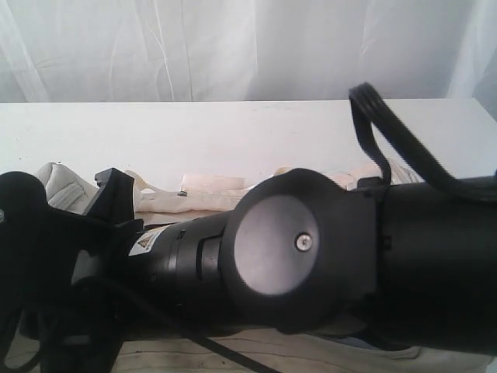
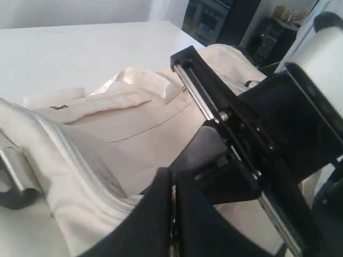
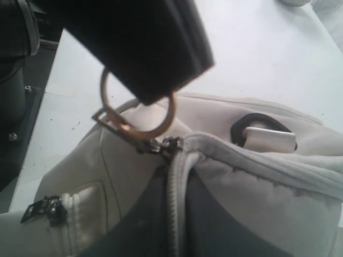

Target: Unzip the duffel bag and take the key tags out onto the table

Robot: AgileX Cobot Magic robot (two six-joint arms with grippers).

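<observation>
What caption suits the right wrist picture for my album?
Right gripper holds the zip edge of the partly unzipped duffel bag.

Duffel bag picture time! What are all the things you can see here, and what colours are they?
table: one, white, under everything
duffel bag: one, cream-white, lying on the table, top zip partly open
lining: dark grey, showing inside the open zip
metal ring: one, brassy, on the zip slider
D-ring: one seen, black, on the bag's end
curtain: white, behind the table
key tags: none in view
right fingers: dark, gripping the bag's zip edge
left fingers: dark, close to the bag; grip unclear
</observation>
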